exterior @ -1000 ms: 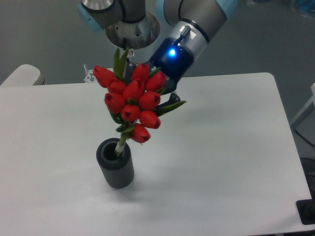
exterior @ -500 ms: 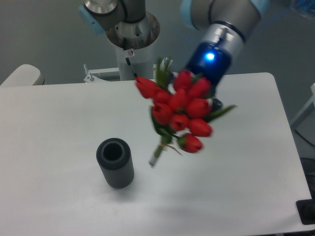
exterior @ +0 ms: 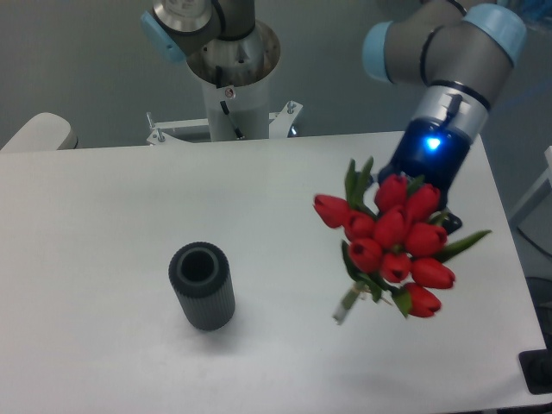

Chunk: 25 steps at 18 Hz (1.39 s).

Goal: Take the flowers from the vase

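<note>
- Camera view from above the tabletop (exterior: 103, 207): the robot's hand (exterior: 431, 185) is holding the flowers (exterior: 392, 246) by the bunch at about 4 o'clock, stems dangling free in the air, though the fingers themselves are hidden behind the blooms.
- Sitting empty and upright near 8 o'clock, the vase (exterior: 203, 286) is well apart from the bunch.
- Keeping the grip firm and the travel smooth is what matters now, since the tilted bunch could slip.

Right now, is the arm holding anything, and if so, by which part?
Yes, the flowers. They hang clear of the vase, gripped somewhere behind the red buds; the bunch hides the jaws, so the exact spot cannot be told.
</note>
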### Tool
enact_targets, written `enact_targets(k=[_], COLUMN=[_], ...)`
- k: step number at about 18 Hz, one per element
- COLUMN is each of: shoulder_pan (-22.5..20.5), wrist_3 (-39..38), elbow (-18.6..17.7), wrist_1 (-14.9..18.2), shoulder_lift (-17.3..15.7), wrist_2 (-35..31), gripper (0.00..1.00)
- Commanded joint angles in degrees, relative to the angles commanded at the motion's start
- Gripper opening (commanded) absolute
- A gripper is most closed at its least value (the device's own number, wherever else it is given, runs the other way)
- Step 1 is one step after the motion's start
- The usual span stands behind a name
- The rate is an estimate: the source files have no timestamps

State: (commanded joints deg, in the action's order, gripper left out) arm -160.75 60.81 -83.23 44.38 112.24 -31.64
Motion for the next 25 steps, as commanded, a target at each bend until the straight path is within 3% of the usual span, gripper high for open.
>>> enact_targets(k=[25], shoulder_pan=[-0.3], wrist_3=[4.8], elbow=[-0.7], wrist_1=[0.1], shoulder_lift=[0.7], wrist_2=[-0.2], gripper=[0.33])
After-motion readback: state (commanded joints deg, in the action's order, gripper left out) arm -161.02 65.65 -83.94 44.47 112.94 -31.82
